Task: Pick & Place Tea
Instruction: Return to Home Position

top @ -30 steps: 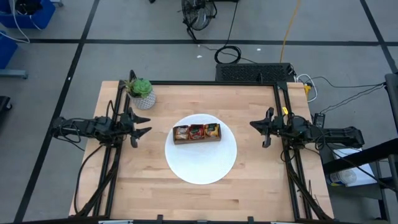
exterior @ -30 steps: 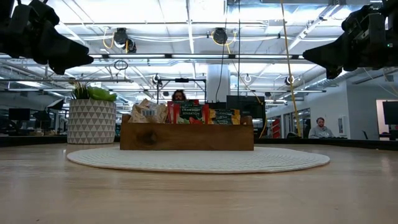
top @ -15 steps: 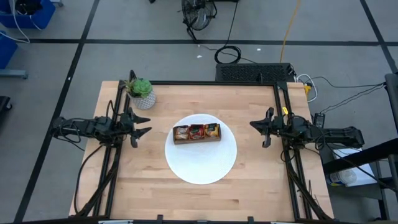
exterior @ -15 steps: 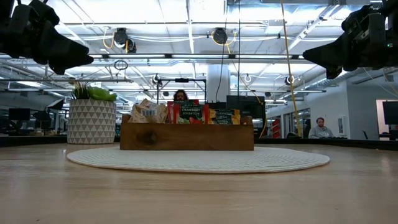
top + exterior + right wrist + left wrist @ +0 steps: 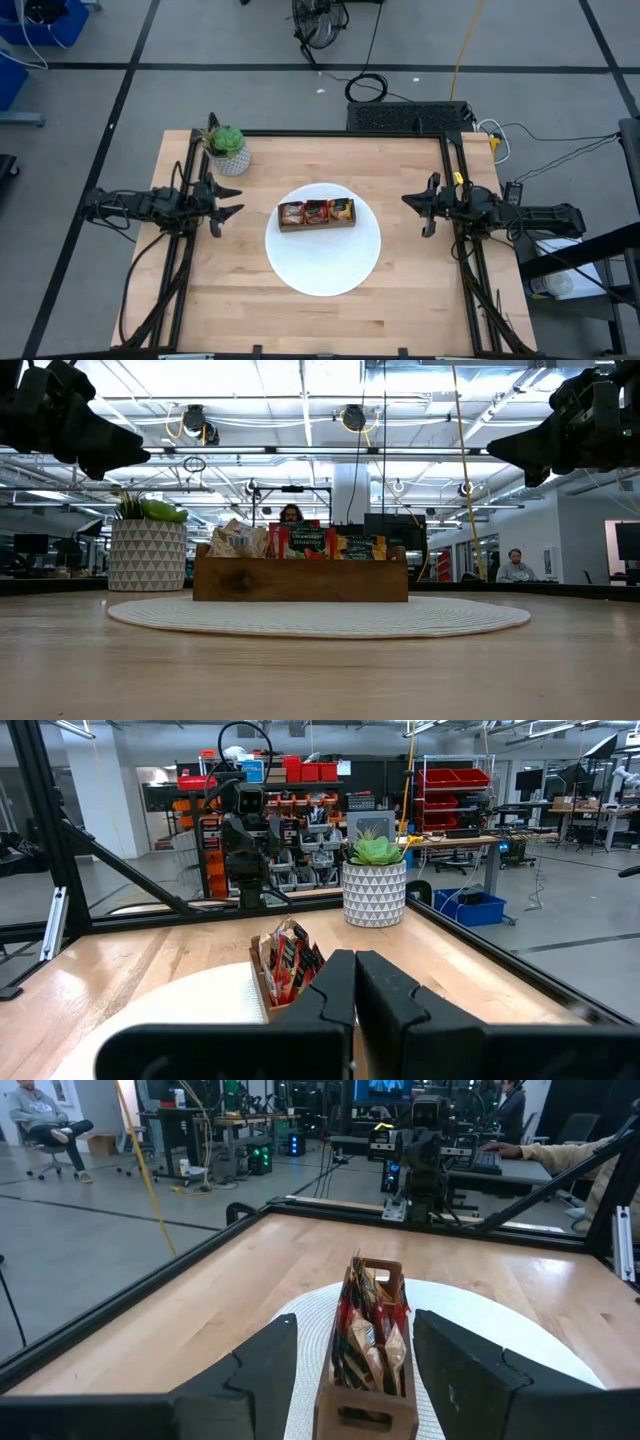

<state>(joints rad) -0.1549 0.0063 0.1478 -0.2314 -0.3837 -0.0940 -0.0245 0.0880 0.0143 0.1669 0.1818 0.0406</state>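
Standing packed in tray on plate — tea; flanking, well apart — left gripper splayed, right gripper pressed together.

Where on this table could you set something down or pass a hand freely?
Bare table: the wide strip on the near side of the plate; the gaps between plate and left gripper, plate and right gripper; the far edge beside the plant. Crowded: the tray, packed with tea sachets.

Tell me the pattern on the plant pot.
The plant pot is white with a grey triangle pattern, clearest in the right wrist view.
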